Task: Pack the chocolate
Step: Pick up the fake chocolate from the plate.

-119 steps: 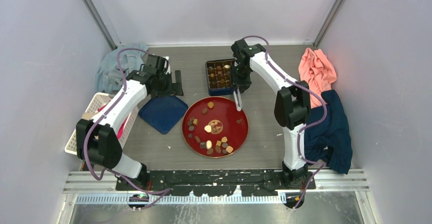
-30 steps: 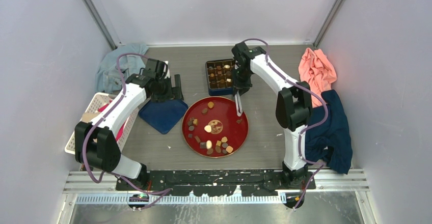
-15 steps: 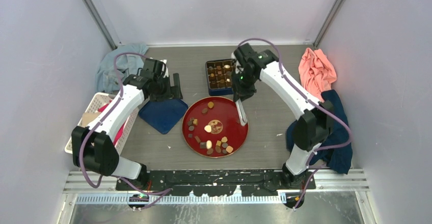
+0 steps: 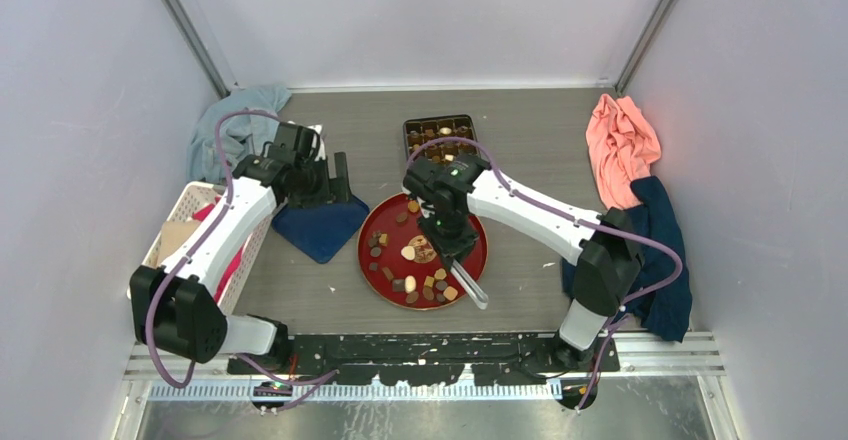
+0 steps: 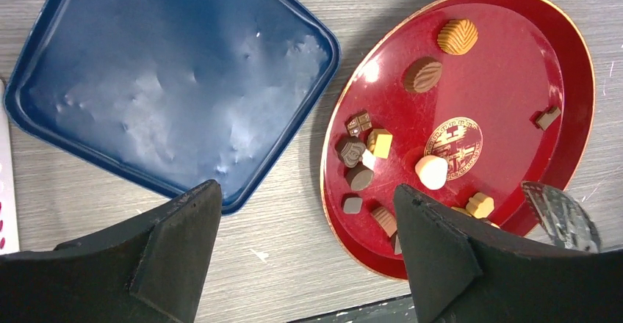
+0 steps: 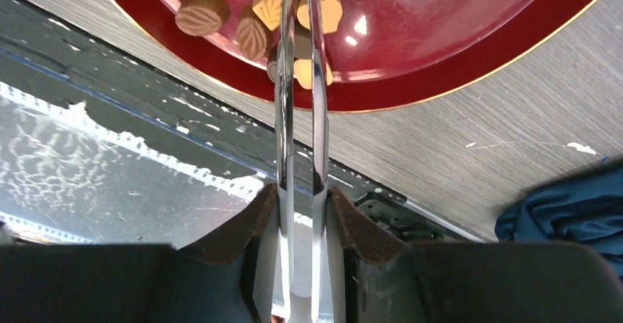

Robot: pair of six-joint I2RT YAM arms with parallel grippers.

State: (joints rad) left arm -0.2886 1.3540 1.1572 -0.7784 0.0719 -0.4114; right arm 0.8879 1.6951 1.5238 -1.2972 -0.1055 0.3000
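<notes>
Now tongs (image 6: 285, 117) among the chocolate (image 6: 252, 35)

Both arms look alike: the left arm (image 4: 225, 228) and the right arm (image 4: 530, 210) wear white shells between chunky black joints, with a purple cable (image 4: 216, 150) looping along each. A tiny green light (image 4: 452, 171) glows on the right one. The left gripper (image 5: 305, 189) and right gripper (image 6: 303, 191) have matte black, wedge-shaped jaws.

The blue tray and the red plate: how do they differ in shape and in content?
The blue tray is squarish with rounded corners; the red plate is round, gold-rimmed. The blue tray holds nothing visible; the red plate holds the chocolate and bears a gold emblem. Both lie flat on the table.
</notes>
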